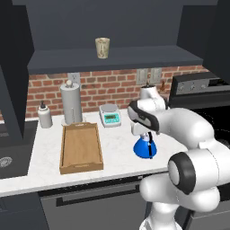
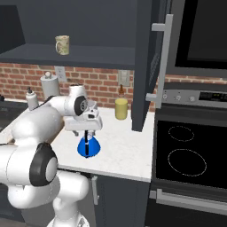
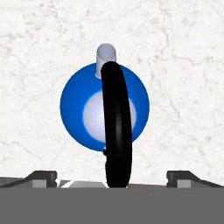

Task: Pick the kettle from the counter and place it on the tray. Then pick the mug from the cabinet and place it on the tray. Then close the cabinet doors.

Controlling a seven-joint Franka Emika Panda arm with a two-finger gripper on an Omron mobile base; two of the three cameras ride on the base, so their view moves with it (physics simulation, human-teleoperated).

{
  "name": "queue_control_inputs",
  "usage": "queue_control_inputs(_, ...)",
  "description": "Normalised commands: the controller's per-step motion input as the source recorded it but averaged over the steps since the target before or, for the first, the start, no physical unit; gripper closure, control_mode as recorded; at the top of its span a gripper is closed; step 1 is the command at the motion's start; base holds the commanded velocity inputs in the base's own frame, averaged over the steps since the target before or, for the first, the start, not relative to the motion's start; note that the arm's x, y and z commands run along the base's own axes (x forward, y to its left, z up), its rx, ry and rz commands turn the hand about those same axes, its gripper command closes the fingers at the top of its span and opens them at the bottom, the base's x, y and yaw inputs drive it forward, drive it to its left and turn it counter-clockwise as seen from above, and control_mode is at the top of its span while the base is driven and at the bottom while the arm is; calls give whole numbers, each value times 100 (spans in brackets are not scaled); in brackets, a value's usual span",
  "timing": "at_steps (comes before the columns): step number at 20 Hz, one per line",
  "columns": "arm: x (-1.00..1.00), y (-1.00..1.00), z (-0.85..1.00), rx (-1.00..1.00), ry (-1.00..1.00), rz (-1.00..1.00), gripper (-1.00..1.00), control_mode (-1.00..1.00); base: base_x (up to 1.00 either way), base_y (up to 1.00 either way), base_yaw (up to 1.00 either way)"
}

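— What does the room look like from where you sit?

— In the left base view the white marbled counter (image 1: 121,148) runs across the middle of the frame, backed by a red brick wall (image 1: 117,90). The wooden tray (image 1: 81,147) lies left of centre on it, a tall grey cylinder (image 1: 71,104) and a small white bottle (image 1: 44,116) behind it, a kitchen scale (image 1: 110,115) to its right. The cabinet (image 1: 112,58) fills the top, doors swung wide, the mug (image 1: 102,47) upright on its shelf.

— And the right side?

— In the right base view a black stove (image 2: 188,155) takes the lower right, with a yellow jar (image 2: 121,108) by the open cabinet door (image 2: 148,66).

— Your gripper?

— My gripper (image 3: 111,177) hangs spread wide, grasping nothing, directly over the kettle (image 3: 105,107). The kettle stands on the counter, right of the tray and apart from it, its black handle (image 3: 117,127) arching between my fingertips (image 3: 43,178).
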Motion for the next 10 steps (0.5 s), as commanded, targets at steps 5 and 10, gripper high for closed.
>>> queue_control_inputs(5, 39, 0, -18, 2, 0, 0, -100, -100, 0, 0, 0)
queue_control_inputs(10, 28, 0, -7, 0, 0, 0, -100, -100, 0, 0, 0)
